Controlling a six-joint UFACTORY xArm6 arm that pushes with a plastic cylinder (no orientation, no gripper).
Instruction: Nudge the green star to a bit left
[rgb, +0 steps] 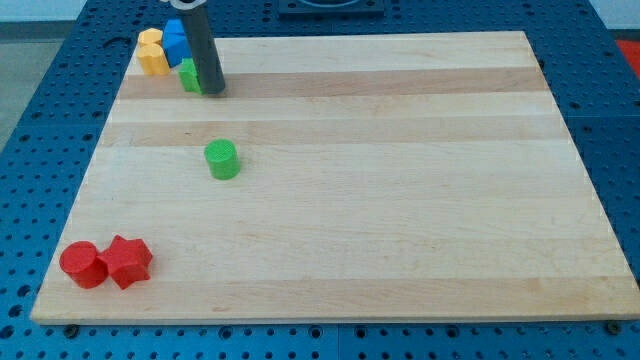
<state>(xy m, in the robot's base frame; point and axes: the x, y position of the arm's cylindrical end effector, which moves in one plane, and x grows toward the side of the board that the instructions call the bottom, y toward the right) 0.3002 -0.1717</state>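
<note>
**Tip set against the green star, push pending**

My tip (214, 91), a bare rod that grasps nothing, touches the green star (189, 76) on its view-right side, at the tabletop (400, 200) top-left. Next, I judge: a short, gentle leftward push.

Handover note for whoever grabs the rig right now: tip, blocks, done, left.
My tip sits at the view's top left, against the right side of the green star, which the rod partly hides.
Yellow block and blue block crowd just left of the star.
Green cylinder sits apart, mid-board; red cylinder and red star touch at bottom left.
Done: tip placed for the push. Left: a short leftward nudge, probably little room before the yellow block.
</note>
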